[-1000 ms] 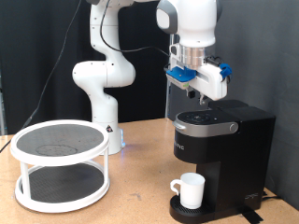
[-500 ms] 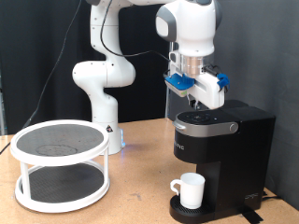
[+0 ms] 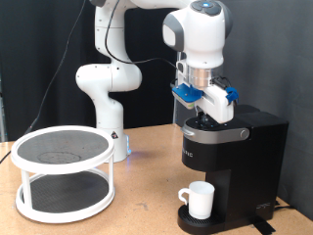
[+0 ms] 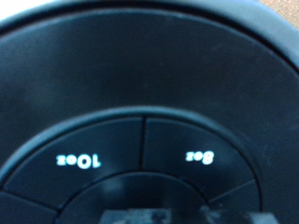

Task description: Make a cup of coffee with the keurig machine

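The black keurig machine stands at the exterior view's right with its lid down. The white cup sits on its round drip tray under the spout. My gripper is right at the top of the machine, fingertips at or just above the button panel; the fingers hold nothing that I can see. The wrist view is filled by the dark button panel very close up, with lit "10oz" and "8oz" labels. The fingers do not show clearly there.
A white two-tier round stand with dark mesh shelves stands at the exterior view's left on the wooden table. The arm's white base rises behind it. A black curtain is the backdrop.
The gripper has come down onto the top of the machine. The cup and stand have not moved.
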Tool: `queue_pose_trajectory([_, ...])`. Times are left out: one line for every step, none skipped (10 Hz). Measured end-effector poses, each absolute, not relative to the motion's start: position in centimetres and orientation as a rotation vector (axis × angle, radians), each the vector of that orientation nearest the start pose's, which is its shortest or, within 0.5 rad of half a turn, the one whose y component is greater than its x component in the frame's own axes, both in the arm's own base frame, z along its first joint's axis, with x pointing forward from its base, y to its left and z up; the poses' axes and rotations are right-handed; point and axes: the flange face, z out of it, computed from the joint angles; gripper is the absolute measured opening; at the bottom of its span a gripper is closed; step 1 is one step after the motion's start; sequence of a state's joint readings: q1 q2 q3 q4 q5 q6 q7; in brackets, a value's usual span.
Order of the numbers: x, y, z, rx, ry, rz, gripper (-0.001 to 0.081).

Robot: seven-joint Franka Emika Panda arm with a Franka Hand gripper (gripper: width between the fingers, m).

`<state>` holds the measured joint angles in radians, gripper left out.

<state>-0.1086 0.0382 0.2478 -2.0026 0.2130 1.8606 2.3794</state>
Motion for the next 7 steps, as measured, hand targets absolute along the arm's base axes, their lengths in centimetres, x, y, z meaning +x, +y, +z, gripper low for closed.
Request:
queue_pose_trajectory([53.52, 9.16, 42.56, -1.290, 2.953, 0.412, 0.0000])
queue_pose_trajectory([53.53, 9.18, 42.54, -1.289, 2.952, 0.415, 0.0000])
queue_pose_trajectory([53.54, 9.19, 42.52, -1.288, 2.953, 0.418, 0.0000])
queue_pose_trajectory([53.55, 9.18, 42.51, -1.284, 2.955, 0.426, 0.0000])
queue_pose_trajectory([53.56, 9.13, 42.50, -1.279, 2.957, 0.438, 0.0000])
queue_pose_trajectory([53.58, 9.06, 42.48, -1.275, 2.962, 0.449, 0.0000])
queue_pose_trajectory([53.59, 9.00, 42.47, -1.270, 2.963, 0.458, 0.0000])
